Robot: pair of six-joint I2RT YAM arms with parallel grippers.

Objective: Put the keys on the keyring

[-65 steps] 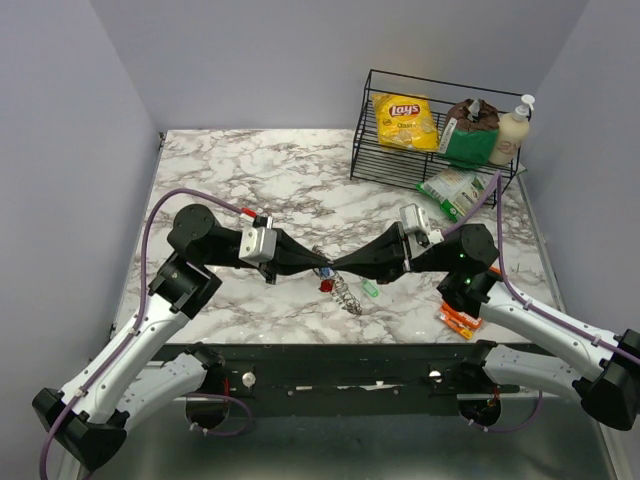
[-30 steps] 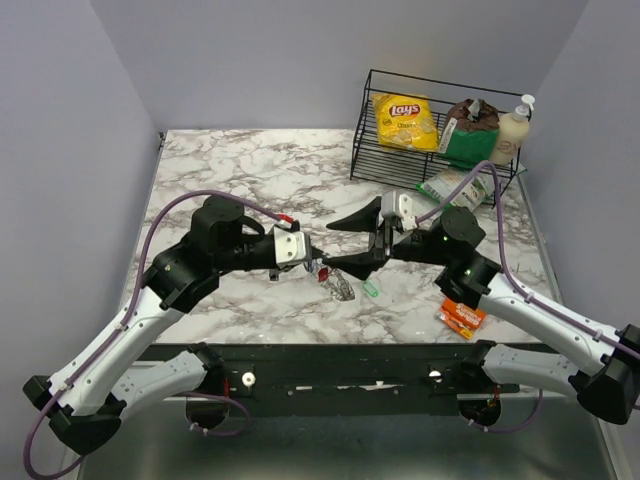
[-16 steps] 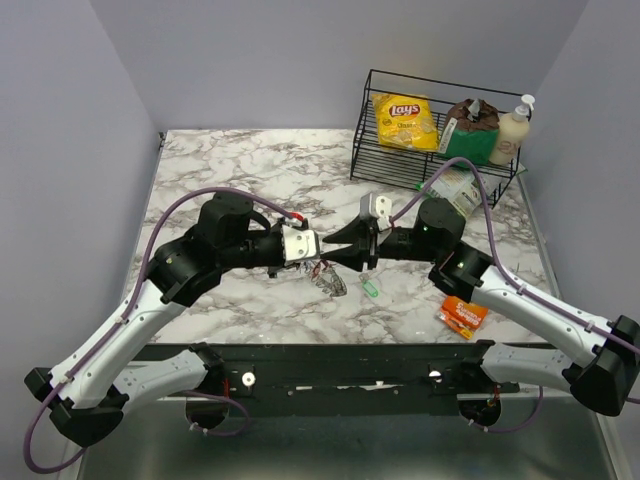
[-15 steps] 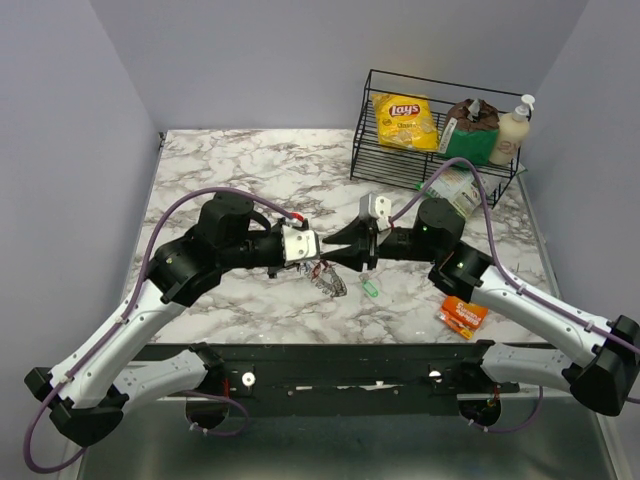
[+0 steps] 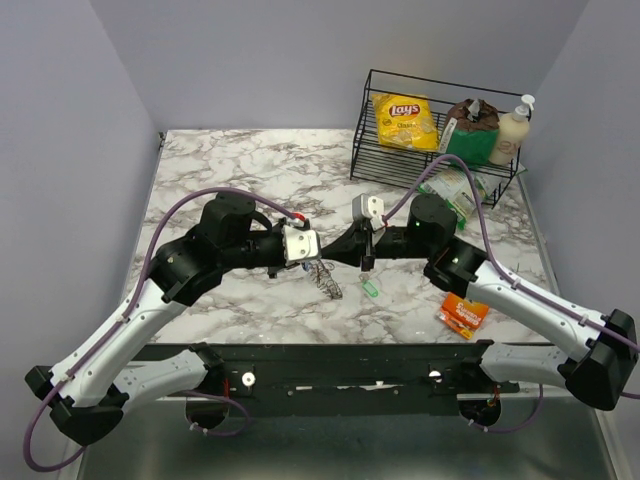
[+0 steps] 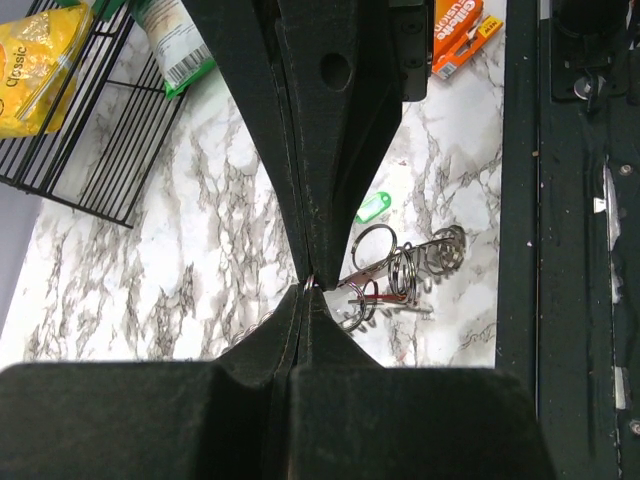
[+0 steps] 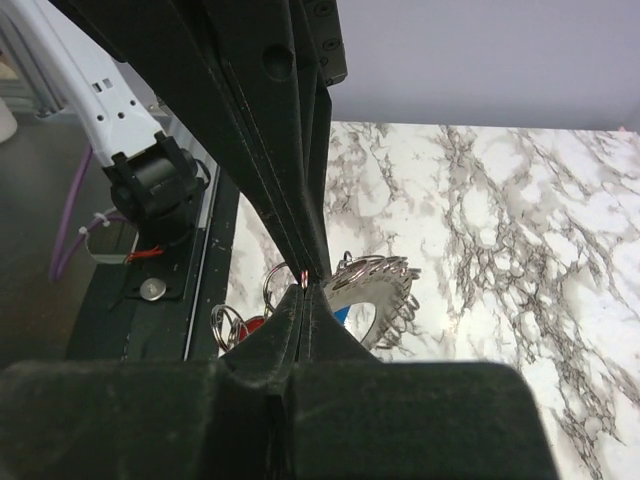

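**A:** Where's the keyring point(image 7: 390, 275) from my tips?

**B:** Right at them. I've got the left gripper point(image 6: 306, 298) and the right gripper point(image 7: 303, 295) both pinched shut, nose to nose above the table point(image 5: 230, 170). The ring dangles just under where they meet, slanting near and right. The left looks to be holding its thin wire. I can't tell whether the right has any of it.

**A:** And the keys?

**B:** The red key point(image 7: 255, 325) and blue key point(image 7: 342, 316) look bunched with the ring. The green key point(image 6: 373, 207) lies loose on the table, near and right of the tips, closer to my right arm. The ring is flat and grey, with a toothed rim and an open centre.
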